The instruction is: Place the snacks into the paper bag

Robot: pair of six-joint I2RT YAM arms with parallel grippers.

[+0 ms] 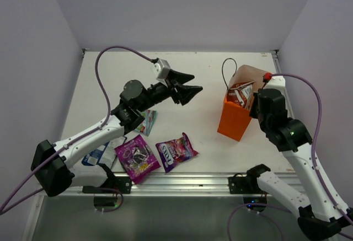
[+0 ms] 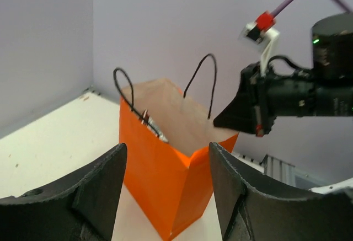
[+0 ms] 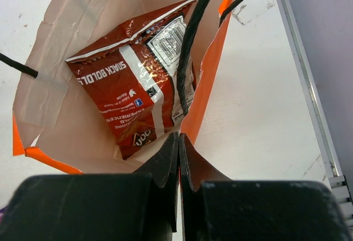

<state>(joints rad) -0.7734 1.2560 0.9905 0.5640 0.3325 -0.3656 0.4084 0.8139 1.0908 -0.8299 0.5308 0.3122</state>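
The orange paper bag (image 1: 234,121) stands upright at the right, mouth open. The red-and-silver chip bag (image 1: 241,94) is inside it, seen clearly in the right wrist view (image 3: 132,86). My right gripper (image 1: 255,104) is shut on the bag's near rim (image 3: 212,75), jaws pinched together (image 3: 178,136). My left gripper (image 1: 196,83) is open and empty, raised above the table left of the bag, which faces it (image 2: 165,191). The purple grape packet (image 1: 136,158), the magenta FOX'S packet (image 1: 175,151), the teal-pink packet (image 1: 148,122) and the blue-and-white packet (image 1: 99,154) lie on the table at the front left.
The bag's dark cord handles (image 3: 190,48) stand over its mouth. White walls close the table at back and sides. A metal rail (image 1: 182,181) runs along the near edge. The left arm crosses above the teal-pink packet.
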